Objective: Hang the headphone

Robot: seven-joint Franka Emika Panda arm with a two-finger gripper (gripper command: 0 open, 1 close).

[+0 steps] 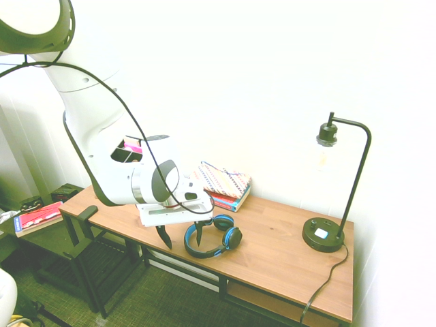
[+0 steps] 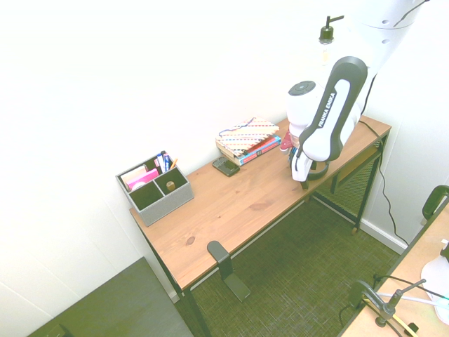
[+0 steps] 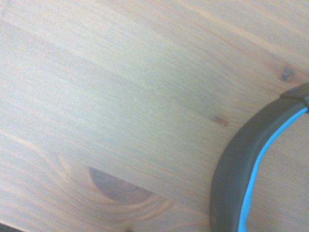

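Wooden desk [image 1: 286,255] along a white wall, carrying, in descending size: black lamp [image 1: 340,184] at one end, grey organiser [image 2: 156,188] at the other, stacked books [image 1: 226,185] by the wall, and the headphone [image 1: 212,236] lying flat near the front edge. Gripper [image 1: 180,237] points almost straight down, jaws spread wide and empty, one finger inside the headband arc and one outside toward the desk edge. Wrist view: black band with blue stripe curving over bare wood. Risks, as judged: closing off-centre on the curved band could let it pivot or slip; a finger pressing down on the band could skid the headphone off the front edge; a black hanger is visible on the front edge at the organiser end, so the hanging point is likely there
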